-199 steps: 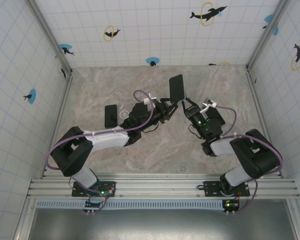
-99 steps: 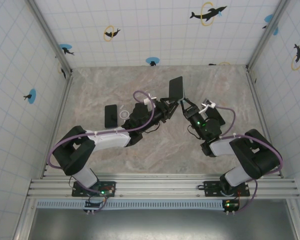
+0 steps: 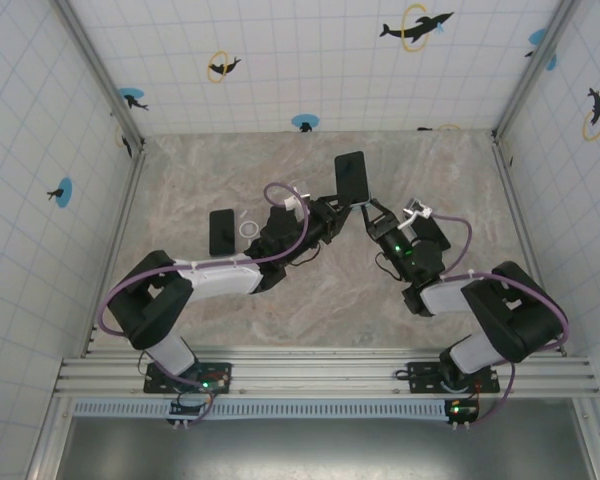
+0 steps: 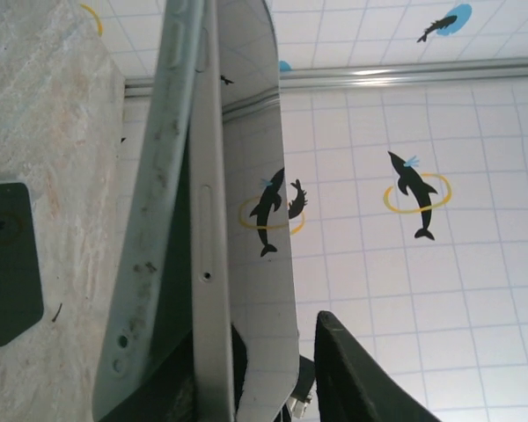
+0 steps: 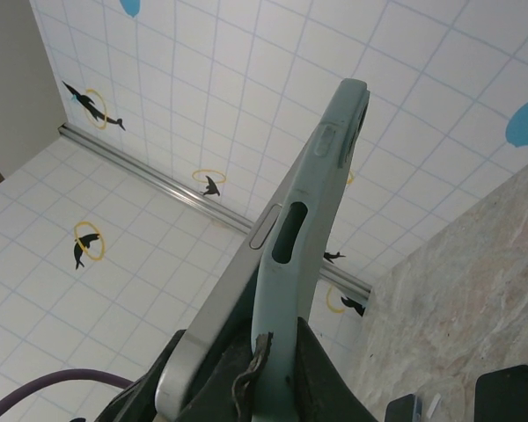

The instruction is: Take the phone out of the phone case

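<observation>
Just changed: left gripper (image 3: 334, 210) pinches in narrower beside the phone (image 3: 351, 178)
Phone: held up in the air, at 12 o'clock on the table (image 3: 230, 170)
Left pincer: one finger (image 4: 356, 378) sits just beside the glass; real grip or not, cannot tell
Right gripper (image 3: 369, 209): shut tight on the phone case (image 5: 312, 220)
Meaning: phone edge peels off the case, not out yet
Writing: none to read, just dolphin stickers (image 4: 418, 193)
</observation>
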